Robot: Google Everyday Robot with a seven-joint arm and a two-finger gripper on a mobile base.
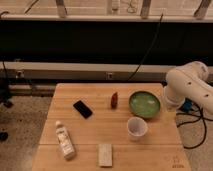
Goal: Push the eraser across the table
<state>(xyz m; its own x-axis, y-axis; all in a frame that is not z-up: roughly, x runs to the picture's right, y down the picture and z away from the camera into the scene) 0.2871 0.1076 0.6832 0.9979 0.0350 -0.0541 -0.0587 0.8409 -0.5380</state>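
The eraser (pixel 105 154) is a pale rectangular block lying flat near the front edge of the wooden table (pixel 95 127), a little left of centre. My white arm (pixel 187 85) reaches in from the right. The gripper (pixel 170 113) hangs below the arm at the table's right edge, beside the green bowl, far from the eraser and up to its right.
A green bowl (pixel 144 103) sits at the back right, with a white cup (pixel 136 128) in front of it. A small red-brown object (pixel 114 99) stands mid-back. A black phone (pixel 82 108) lies left of centre. A white bottle (pixel 64 140) lies front left.
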